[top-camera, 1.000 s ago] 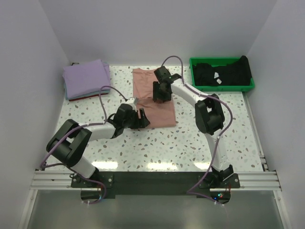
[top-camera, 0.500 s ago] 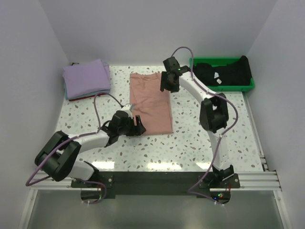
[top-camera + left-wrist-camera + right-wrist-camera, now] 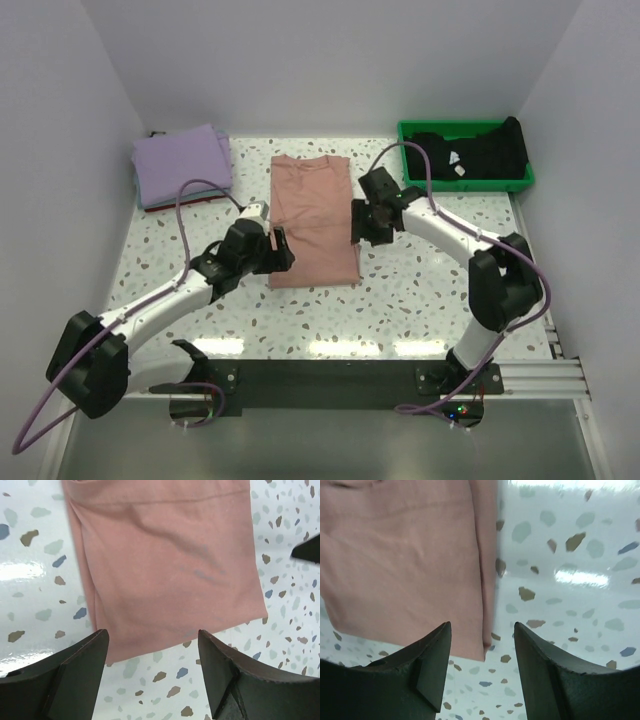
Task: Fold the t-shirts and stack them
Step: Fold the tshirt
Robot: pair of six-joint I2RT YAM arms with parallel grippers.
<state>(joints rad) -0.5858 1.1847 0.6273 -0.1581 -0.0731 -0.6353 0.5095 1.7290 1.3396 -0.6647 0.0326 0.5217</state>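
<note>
Both jaws stand apart and empty, as I read the wrist views: left jaws over the near-left edge of the salmon-pink t-shirt [image 3: 312, 215], right jaws over its right edge. Shirt lies folded into a long rectangle, flat on the desk [image 3: 420, 300], centre. Lavender t-shirt [image 3: 180, 162] folded, far left. Black t-shirt [image 3: 465, 152] bunched in the green tray [image 3: 468, 185], far right.
</note>
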